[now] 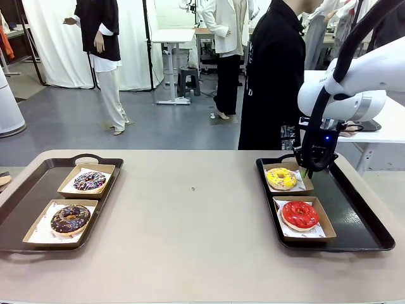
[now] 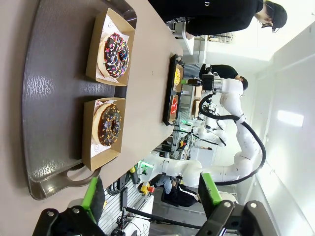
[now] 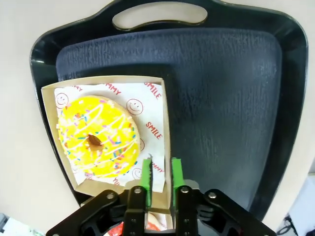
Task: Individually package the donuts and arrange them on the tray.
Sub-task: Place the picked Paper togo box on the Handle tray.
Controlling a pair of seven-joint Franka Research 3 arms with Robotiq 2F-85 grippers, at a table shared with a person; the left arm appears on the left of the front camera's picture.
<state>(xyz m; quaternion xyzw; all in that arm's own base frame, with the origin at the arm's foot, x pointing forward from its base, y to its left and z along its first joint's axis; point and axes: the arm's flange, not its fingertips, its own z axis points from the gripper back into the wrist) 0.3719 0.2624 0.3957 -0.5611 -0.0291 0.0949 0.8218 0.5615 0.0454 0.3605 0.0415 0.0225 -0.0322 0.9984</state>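
The right gripper (image 3: 160,178) hides a strip of the yellow donut's box (image 3: 106,130) edge, and its pads (image 3: 146,182) merely straddle that edge. In the front view the left tray (image 1: 38,183) runs off the picture's edge. The print on the paper liners (image 3: 147,123) is partly covered — only fragments read.
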